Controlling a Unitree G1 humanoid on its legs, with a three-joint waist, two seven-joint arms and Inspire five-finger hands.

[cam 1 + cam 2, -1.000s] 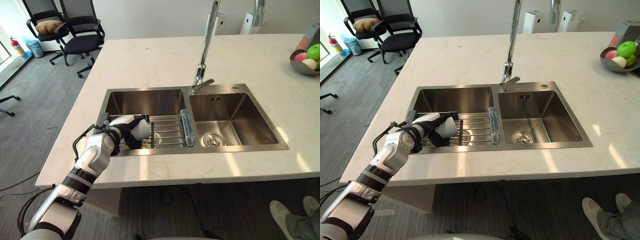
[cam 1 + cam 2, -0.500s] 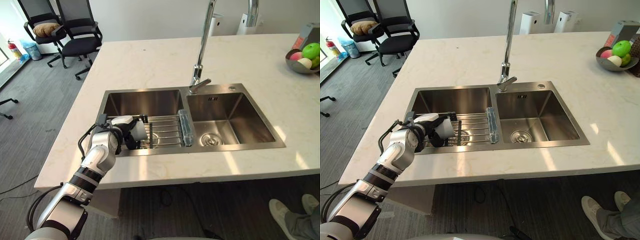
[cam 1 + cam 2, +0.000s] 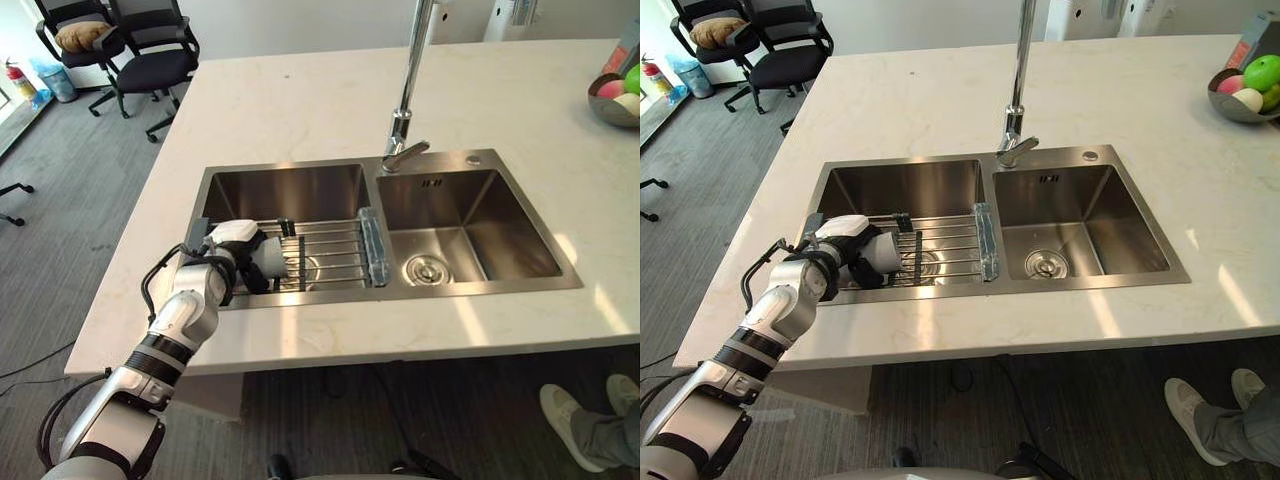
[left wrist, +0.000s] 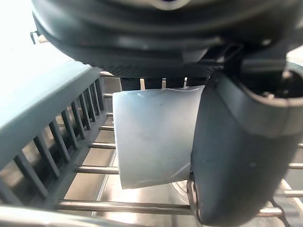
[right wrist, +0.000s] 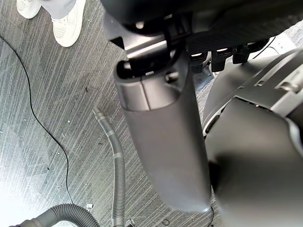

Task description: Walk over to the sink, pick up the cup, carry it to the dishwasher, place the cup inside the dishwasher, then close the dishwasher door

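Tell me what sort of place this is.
Most likely an office kitchen: a pale stone counter with a double steel sink and a tall tap, a fruit bowl at its edge, and office chairs on grey carpet beyond it.

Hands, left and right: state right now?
Left hand: shut on the white cup, at the sink rack.
Right hand: empty.

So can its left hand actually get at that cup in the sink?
Seemingly yes: the left hand is down in the sink, curled round the cup on the wire rack, with nothing in between.
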